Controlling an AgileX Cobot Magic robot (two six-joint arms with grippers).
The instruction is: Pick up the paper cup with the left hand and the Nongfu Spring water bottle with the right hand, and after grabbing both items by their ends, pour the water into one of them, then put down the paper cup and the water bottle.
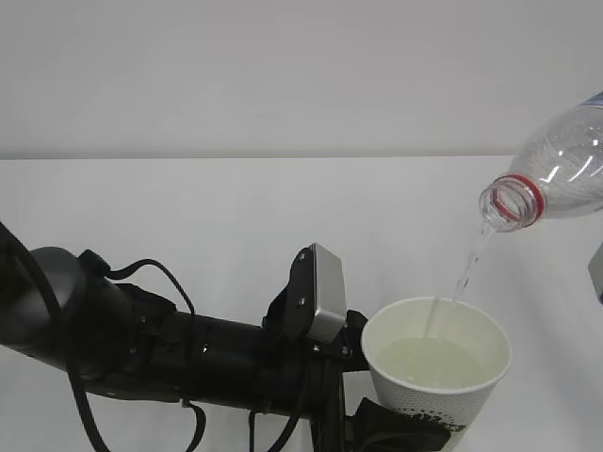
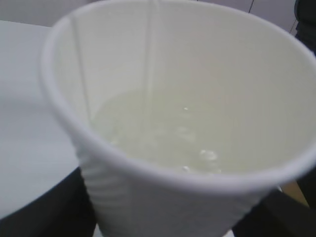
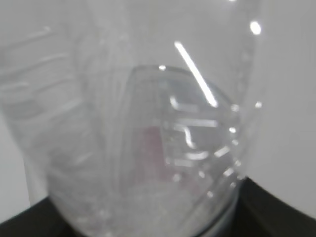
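Paper cup (image 1: 436,372) is held raised over the white worktop (image 1: 207,207) by the left end effector (image 1: 396,428), clamped low on its wall. Nongfu Spring water bottle (image 1: 556,169), gripped at its base by the right end effector, is tilted mouth-down upper right; water (image 1: 468,268) is streamed into the cup.

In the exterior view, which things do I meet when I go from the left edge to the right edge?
The left hand with its grey block → the paper cup holding water → the thin falling stream → the Nongfu Spring water bottle, tilted with its mouth towards the cup.
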